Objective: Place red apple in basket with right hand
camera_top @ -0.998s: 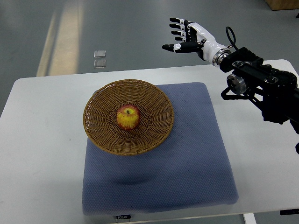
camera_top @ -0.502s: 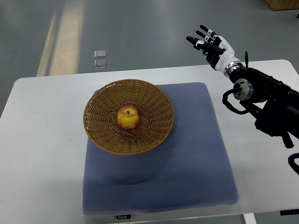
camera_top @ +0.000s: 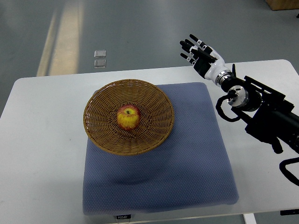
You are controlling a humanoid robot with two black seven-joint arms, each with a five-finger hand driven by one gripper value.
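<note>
1. One apple (camera_top: 128, 116) sits in the middle of the basket (camera_top: 154, 93), stem up, and nothing is touching it. Its skin is red streaked with yellow, smooth and unbruised as far as the view shows.
2. Little looks left to do, since the fruit is already where the task wants it. The main risk, as I judge it, is any sweep of the arm low across the basket, which could clip the rim and tip or slide it.
3. The basket is light wicker resting on a soft blue mat (camera_top: 187, 163), so a knock could shift it easily, and the round apple could roll out.
4. The right hand (camera_top: 202, 53) is up beyond the far right corner of the mat, well apart from the basket, fingers spread and holding nothing.
5. The white surface (camera_top: 42, 140) carries the mat. No left arm shows.
</note>
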